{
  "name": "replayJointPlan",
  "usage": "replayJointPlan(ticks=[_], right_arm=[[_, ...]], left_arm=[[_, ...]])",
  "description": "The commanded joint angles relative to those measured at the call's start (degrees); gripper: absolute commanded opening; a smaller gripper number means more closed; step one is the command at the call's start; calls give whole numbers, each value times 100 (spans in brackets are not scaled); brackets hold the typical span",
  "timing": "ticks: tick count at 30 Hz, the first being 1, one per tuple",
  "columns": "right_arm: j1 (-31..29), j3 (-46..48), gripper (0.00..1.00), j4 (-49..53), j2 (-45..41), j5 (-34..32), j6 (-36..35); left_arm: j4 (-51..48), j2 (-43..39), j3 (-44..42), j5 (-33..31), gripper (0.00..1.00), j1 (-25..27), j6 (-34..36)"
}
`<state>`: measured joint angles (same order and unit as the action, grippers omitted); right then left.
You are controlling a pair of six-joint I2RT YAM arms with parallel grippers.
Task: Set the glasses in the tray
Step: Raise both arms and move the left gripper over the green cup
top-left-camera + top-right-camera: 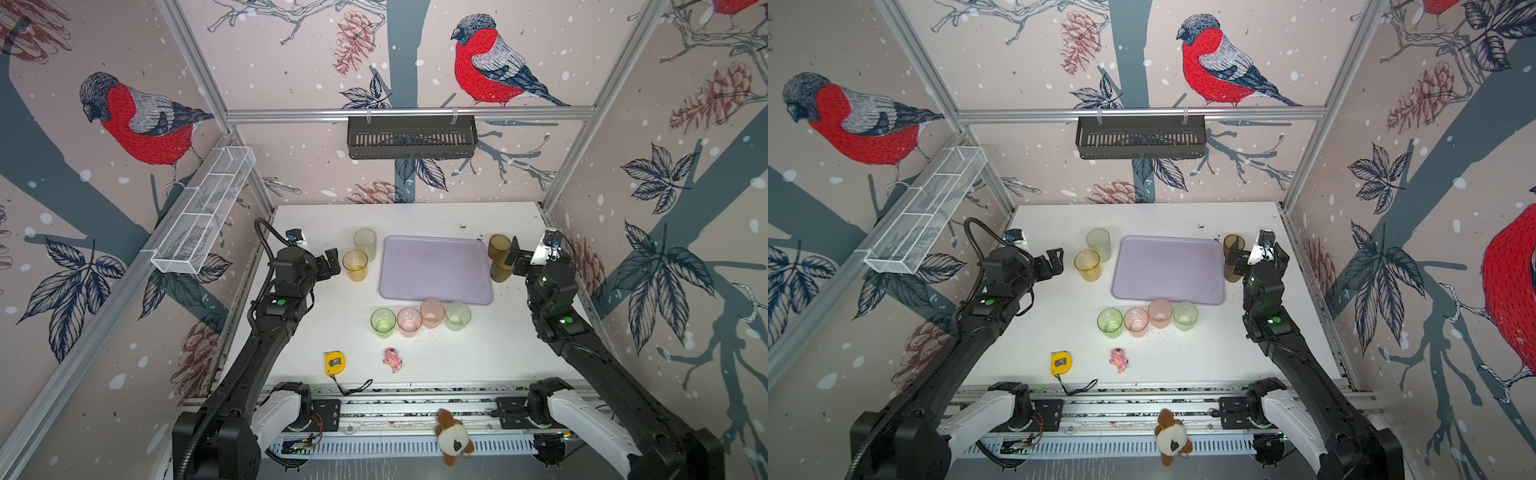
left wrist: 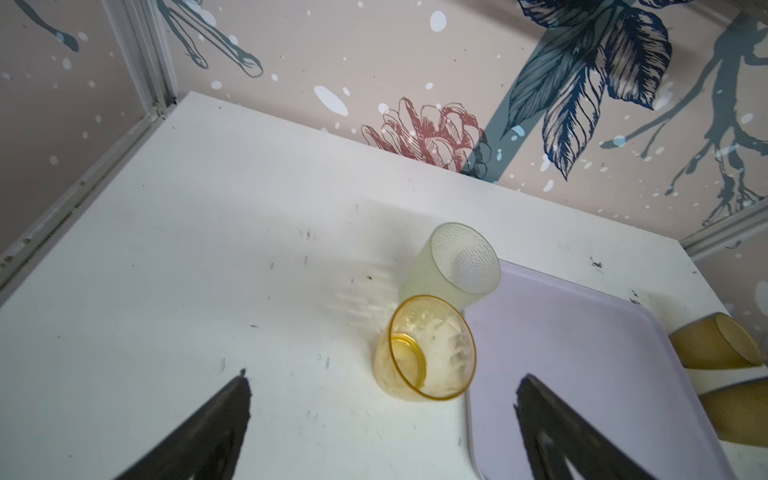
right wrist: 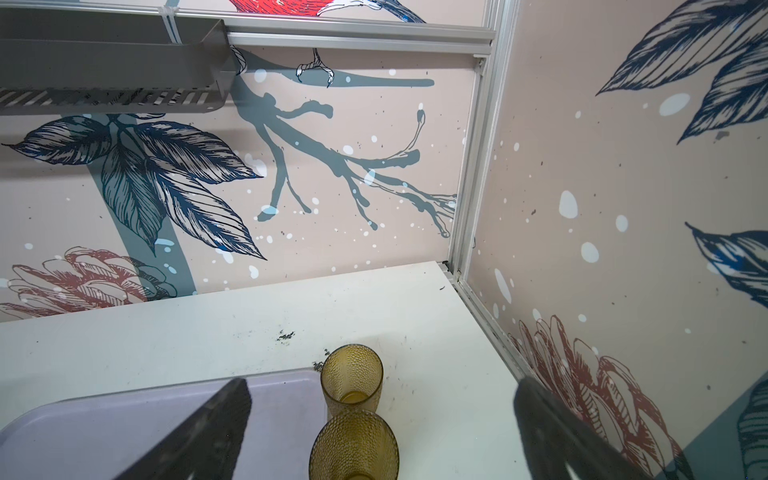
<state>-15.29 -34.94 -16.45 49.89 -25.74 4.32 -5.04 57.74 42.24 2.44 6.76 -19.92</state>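
In both top views the flat lavender plastic tray [image 1: 436, 270] lies bare on the white surface [image 1: 457, 357], with the eight translucent plastic tumblers [image 1: 383, 322] standing around it and none inside. My left end effector [image 1: 333, 262] and right end effector [image 1: 512, 255] are spread and empty. In the left wrist view the amber-yellow tumbler [image 2: 424, 349] stands just ahead of my fingers [image 2: 216, 424], beside the tray: a short first carry, I judge. In the right wrist view the nearer dark brown tumbler [image 3: 353, 444] is centred likewise

A yellow tape measure [image 1: 334, 363] and a small pink toy figure [image 1: 392, 360] lie on the white bench [image 1: 457, 361]. A black slotted basket [image 1: 411, 137] and a white wire mesh basket [image 1: 205, 212] hang above. A brown-and-white plush toy [image 1: 454, 441] sits on the front rail [image 1: 415, 409].
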Motion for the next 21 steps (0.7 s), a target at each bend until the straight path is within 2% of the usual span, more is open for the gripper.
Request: replayJointPlan(ticks=[1, 5, 11, 14, 21], right_arm=[[-60, -507, 100, 1042, -50, -367, 252], [-68, -1102, 100, 1698, -14, -514, 657], [-187, -1790, 100, 2330, 83, -353, 1001], [-337, -2244, 100, 2898, 355, -354, 1333], [-932, -3172, 100, 3735, 1261, 62, 1348]], left_arm=[[-1155, -257, 138, 79, 99, 114, -450], [-1878, -455, 348, 109, 99, 167, -951], [-2770, -341, 913, 191, 99, 353, -1407], [-3373, 6, 1434, 481, 99, 450, -1432], [-4591, 422, 2455, 335, 99, 968, -1641]])
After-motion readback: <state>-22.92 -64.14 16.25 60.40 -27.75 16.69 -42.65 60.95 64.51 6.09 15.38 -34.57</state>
